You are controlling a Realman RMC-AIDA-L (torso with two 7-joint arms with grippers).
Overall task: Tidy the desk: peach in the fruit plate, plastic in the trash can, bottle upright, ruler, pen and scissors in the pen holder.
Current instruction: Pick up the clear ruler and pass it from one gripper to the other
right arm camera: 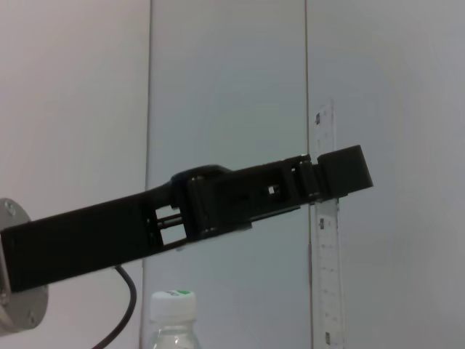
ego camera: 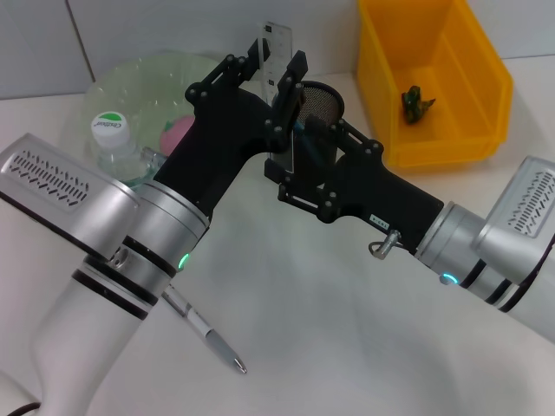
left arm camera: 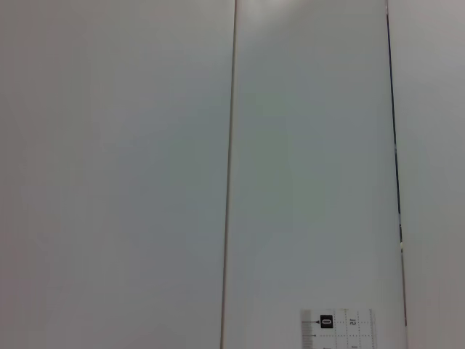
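Two black claws meet above the black mesh pen holder [ego camera: 319, 104]. The left claw [ego camera: 276, 74] pinches the clear ruler [ego camera: 277, 48] and holds it standing up over the holder. The right claw [ego camera: 295, 143] is just beside it; it is open wide. A bottle [ego camera: 117, 147] stands by the green fruit plate [ego camera: 139, 74]. A pen [ego camera: 208, 334] lies on the white desk [ego camera: 347, 329]. The yellow bin [ego camera: 434, 78] sits behind.
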